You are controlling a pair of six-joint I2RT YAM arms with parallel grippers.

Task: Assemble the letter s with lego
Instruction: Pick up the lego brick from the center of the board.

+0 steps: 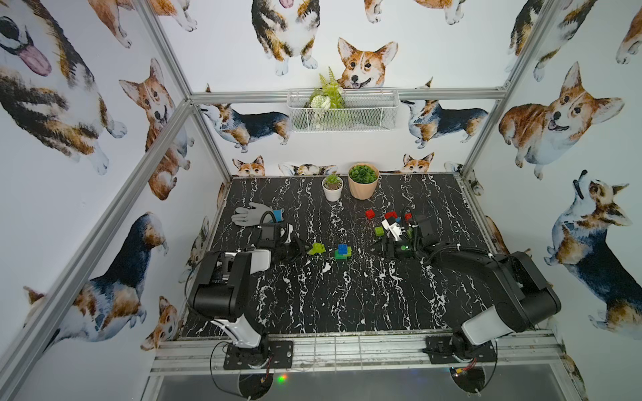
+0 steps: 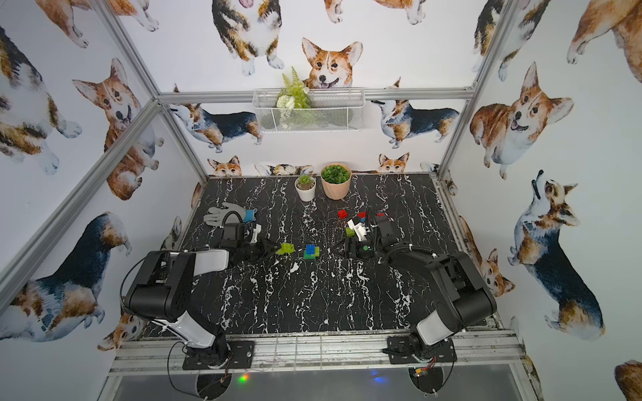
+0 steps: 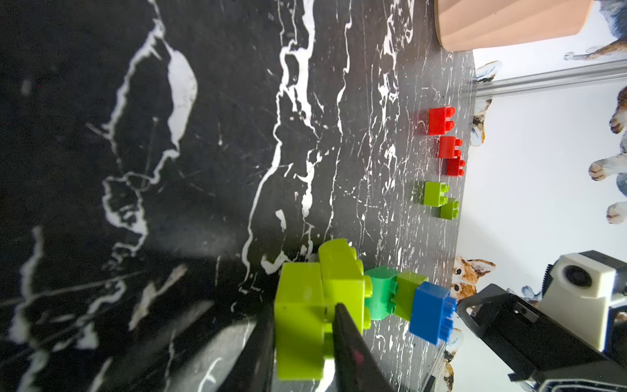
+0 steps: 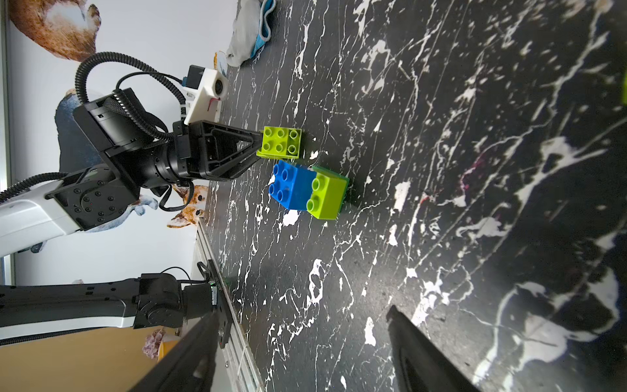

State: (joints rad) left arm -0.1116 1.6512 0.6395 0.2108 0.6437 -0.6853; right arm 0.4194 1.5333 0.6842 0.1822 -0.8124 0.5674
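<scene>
Joining step: left jaws pinch the lime pair (image 1: 317, 248), at 9 o'clock of the blue-topped stack (image 1: 343, 251) on the worktop (image 1: 347, 305); right jaws stand wide, empty. A loose red brick (image 1: 370, 214) lies at 1 o'clock. The next move probably calls for lifting, aligning studs and pressing down.

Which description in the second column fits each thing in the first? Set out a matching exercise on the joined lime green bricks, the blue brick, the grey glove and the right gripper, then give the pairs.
Column one:
1. joined lime green bricks
2. blue brick
3. grey glove
4. right gripper

Column two:
A. jaws open, nothing between them
B. stacked on the dark green brick
C. clamped in the left gripper
D. lying flat on the left side of the table

Pairs: 1-C, 2-B, 3-D, 4-A
</scene>
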